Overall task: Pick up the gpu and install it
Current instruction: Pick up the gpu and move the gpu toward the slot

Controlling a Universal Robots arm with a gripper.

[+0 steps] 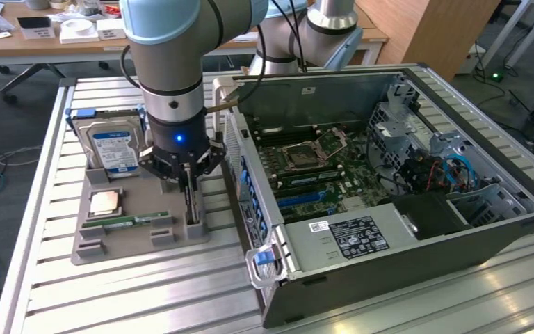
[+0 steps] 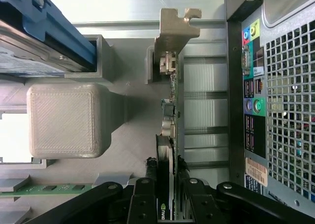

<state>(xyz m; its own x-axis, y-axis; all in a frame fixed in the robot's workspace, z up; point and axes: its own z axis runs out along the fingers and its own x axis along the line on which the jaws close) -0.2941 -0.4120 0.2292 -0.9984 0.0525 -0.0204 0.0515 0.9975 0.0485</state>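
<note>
We see the gripper (image 1: 189,188) low over the grey tray (image 1: 109,252) on the slatted metal table (image 1: 44,292), at the exterior view's left of the open computer case (image 1: 388,236). The gpu (image 1: 191,209) stands on edge in a slot at the tray's case-side edge. In the wrist view the gpu (image 2: 167,135) runs edge-on away from the gripper (image 2: 167,204), with its silvery bracket (image 2: 174,32) at the far end.

The black fingers (image 2: 145,197) sit one on each face of the card and look pressed against it, so we read the tool as clamped on the gpu. The card's lower edge is in the tray slot, not lifted clear.

- Hard drive (image 1: 114,149) with a blue label: upright at the tray's far end, well apart from the gripper.
- CPU (image 1: 106,202): flat on the tray.
- Narrow green RAM stick (image 1: 128,221): just in front of the CPU.
- Motherboard (image 1: 313,167): exposed inside the case.
- Case rear panel (image 2: 280,111), with ports and a vent grid: just beside the gpu in the wrist view.
- Grey tray block (image 2: 61,120): on the card's other side.
</note>
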